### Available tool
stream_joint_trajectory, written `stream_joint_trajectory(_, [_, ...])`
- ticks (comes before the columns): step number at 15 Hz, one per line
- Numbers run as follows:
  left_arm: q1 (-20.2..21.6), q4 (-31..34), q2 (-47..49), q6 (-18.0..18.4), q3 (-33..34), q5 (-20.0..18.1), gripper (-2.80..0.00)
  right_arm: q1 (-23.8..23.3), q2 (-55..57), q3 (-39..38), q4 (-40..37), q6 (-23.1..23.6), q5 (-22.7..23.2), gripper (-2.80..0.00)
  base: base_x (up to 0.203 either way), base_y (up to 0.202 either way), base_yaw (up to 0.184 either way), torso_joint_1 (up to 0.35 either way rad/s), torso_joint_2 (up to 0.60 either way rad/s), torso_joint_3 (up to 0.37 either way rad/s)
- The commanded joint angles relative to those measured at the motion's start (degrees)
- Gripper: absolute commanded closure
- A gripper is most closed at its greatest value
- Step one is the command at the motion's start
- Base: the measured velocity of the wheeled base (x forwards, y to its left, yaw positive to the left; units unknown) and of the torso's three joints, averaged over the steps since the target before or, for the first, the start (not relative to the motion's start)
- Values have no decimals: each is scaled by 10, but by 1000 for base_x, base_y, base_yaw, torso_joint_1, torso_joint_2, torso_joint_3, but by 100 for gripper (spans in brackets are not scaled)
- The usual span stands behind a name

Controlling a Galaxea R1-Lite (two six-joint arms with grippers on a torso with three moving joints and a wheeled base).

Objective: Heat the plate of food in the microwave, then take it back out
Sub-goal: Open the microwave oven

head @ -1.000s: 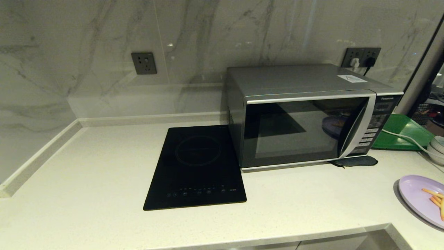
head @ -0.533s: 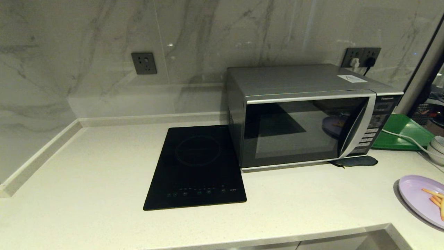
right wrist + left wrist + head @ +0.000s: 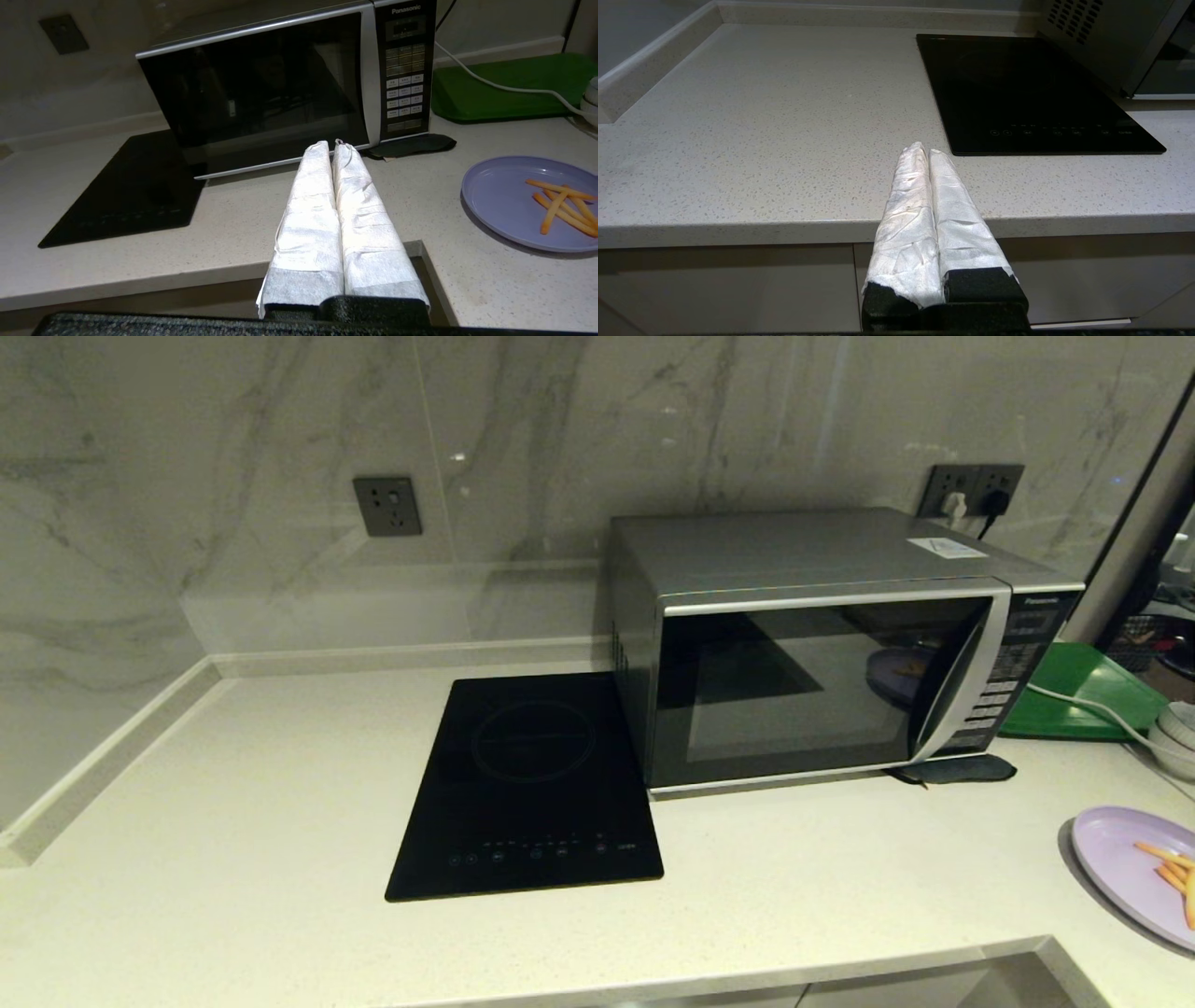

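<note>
The silver Panasonic microwave (image 3: 822, 644) stands at the back of the counter with its dark glass door closed; it shows too in the right wrist view as the microwave (image 3: 289, 70). The lilac plate of food (image 3: 1134, 873) lies at the counter's right front, cut by the picture's edge, with orange-yellow sticks on it; the right wrist view shows more of the plate (image 3: 504, 200). My right gripper (image 3: 331, 143) is shut and empty, held before the counter's front edge, left of the plate. My left gripper (image 3: 923, 148) is shut and empty, at the front edge left of the hob. Neither gripper shows in the head view.
A flat black induction hob (image 3: 532, 784) lies left of the microwave. A green tray (image 3: 1074, 695) and a white cable (image 3: 1083, 705) are right of it, stacked pale bowls (image 3: 1176, 737) at the far right. A dark pad (image 3: 957, 770) sits under the microwave's right front corner.
</note>
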State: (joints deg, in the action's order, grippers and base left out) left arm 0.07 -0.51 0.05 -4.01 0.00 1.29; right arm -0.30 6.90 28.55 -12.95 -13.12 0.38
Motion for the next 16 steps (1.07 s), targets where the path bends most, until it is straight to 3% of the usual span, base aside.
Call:
stream_joint_trajectory(1, [0, 0, 0, 0, 0, 0, 0, -1, 115, 73, -21, -2, -13, 0, 0, 0, 0, 0, 0, 0])
stream_joint_trajectory(5, [0, 0, 0, 0, 0, 0, 0, -3, 289, 163, -12, 29, -107, 0, 0, 0, 0, 0, 0, 0])
stream_joint_trajectory(9, [0, 0, 0, 0, 0, 0, 0, -3, 427, 183, 119, 85, -194, 0, 0, 0, 0, 0, 0, 0])
stream_joint_trajectory(15, [0, 0, 0, 0, 0, 0, 0, 1, 461, 172, 148, 96, -210, 0, 0, 0, 0, 0, 0, 0])
stream_joint_trajectory(16, [0, 0, 0, 0, 0, 0, 0, 6, 468, 172, 148, 94, -210, -280, 0, 0, 0, 0, 0, 0])
